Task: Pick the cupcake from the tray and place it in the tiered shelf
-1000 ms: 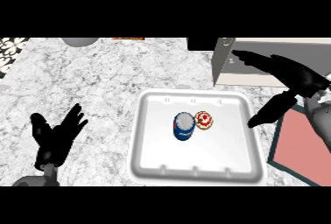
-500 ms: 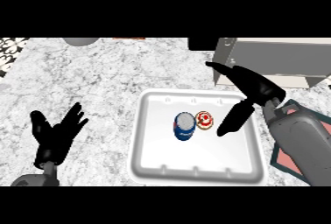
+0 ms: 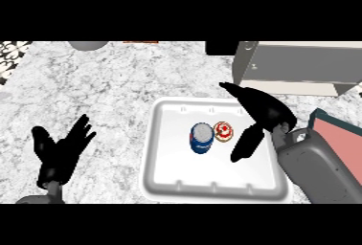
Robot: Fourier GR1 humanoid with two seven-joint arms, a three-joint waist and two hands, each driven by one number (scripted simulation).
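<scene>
**Open right hand beside the cupcake, nothing held yet**

The small round cupcake with red-and-white frosting [image 3: 223,131] sits in the shallow white square tray [image 3: 170,167], a little right of its middle. It is close against a blue cylindrical can with a grey top [image 3: 201,142] on its left; whether the two touch I cannot tell. The black right hand [image 3: 260,111] hangs over the tray's right part, released and grasping nothing. Its spread fingers [image 3: 243,146] point left and away, past the cupcake's far side. The black left hand [image 3: 62,150] rests open at the lower left, over the speckled marble counter [image 3: 106,86].

The cupcake stands upright, frosting facing up. Its outline from above is round, so it likely has no long axis along the counter and its own axis runs vertically.

It will probably be light, with a soft top that smears and a body that crushes. The best hold looks to be low on its sides, from the free right and far sides, kept level on the way to the grey tiered shelf [image 3: 297,67] at the upper right
</scene>
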